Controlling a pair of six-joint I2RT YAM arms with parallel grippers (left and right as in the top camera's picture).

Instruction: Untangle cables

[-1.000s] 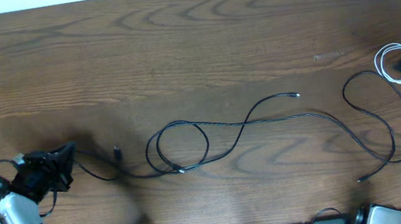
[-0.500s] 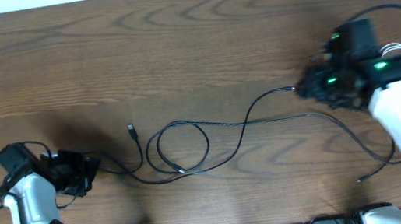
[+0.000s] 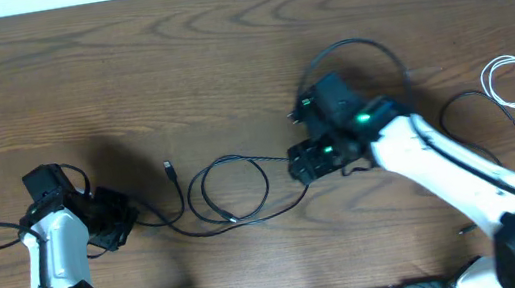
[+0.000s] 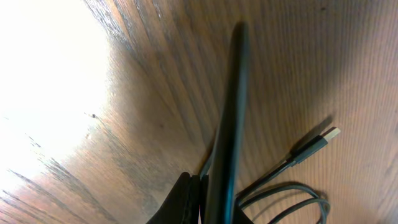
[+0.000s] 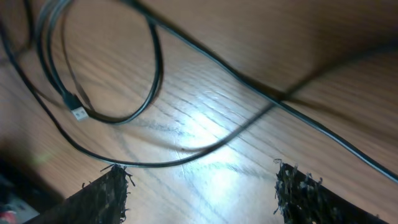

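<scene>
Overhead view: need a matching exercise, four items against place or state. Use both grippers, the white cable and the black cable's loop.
Things:
1. thin white cable
2. thin black cable loop
3. left gripper
4. right gripper

Place or state:
A. jaws open, over a stretch of black cable
B. coiled at the far right of the brown wooden table
C. jaws shut
D. lying between the two grippers

Pairs: 1-B, 2-D, 3-C, 4-A

White-shelled arms point(image 3: 442, 163) end in black claws point(image 3: 306, 162) (green lights point(image 3: 363, 117) glow on right).
</scene>
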